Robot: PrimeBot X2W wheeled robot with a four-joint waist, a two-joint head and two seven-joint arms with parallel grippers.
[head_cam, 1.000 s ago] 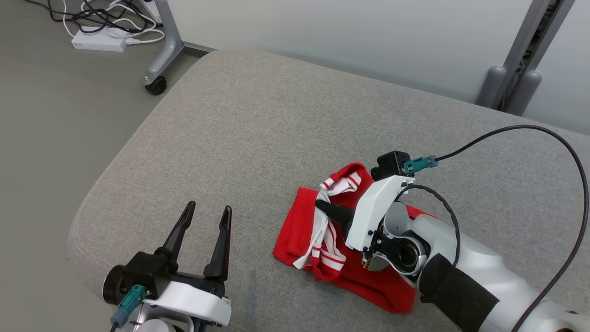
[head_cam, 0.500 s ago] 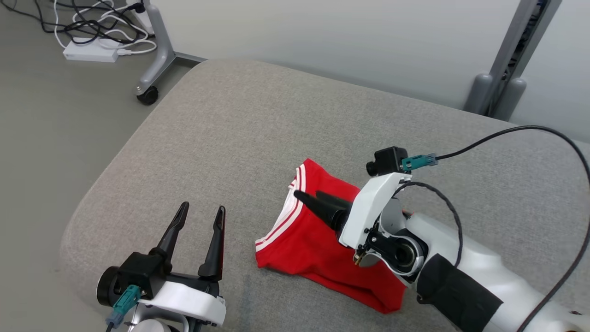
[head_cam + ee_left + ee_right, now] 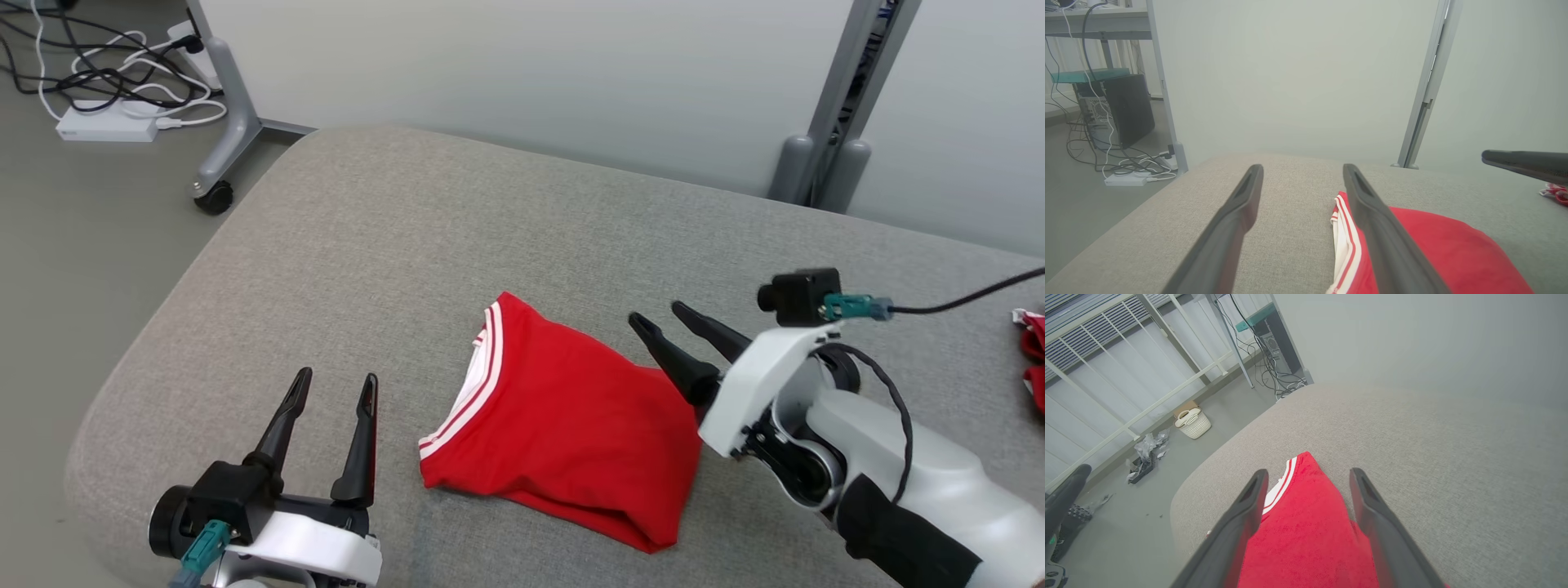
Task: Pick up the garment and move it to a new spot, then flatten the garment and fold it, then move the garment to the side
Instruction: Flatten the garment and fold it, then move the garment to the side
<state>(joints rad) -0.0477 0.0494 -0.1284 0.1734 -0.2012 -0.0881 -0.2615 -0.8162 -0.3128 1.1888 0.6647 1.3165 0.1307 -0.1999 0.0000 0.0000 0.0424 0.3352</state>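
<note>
Nearest the robot, the left gripper [image 3: 337,376] hovers high over the front of the grey cushioned surface [image 3: 392,212], its fingers spread wide and holding nothing; in its wrist view the garment sits off to the right of its right finger, so it lies to that gripper's right and slightly ahead, near but apart. Next out, the folded red garment [image 3: 563,408] lies flat about the middle of the cushion's front half, white-striped trim [image 3: 465,392] on the edge facing the left gripper, folded edge towards the robot; its longer side seems to run across, from the trim towards the right arm. Beyond and to its right, the right gripper [image 3: 658,314] is also wide open and empty, fingertips pointing far-left, just off the garment's far right corner; its wrist view looks along the red cloth between its fingers, so this arm looks the nearer and better lined up for moving the bundle aside. Further right, at the cushion's edge, lies a scrap of other red cloth [image 3: 1033,347].
</note>
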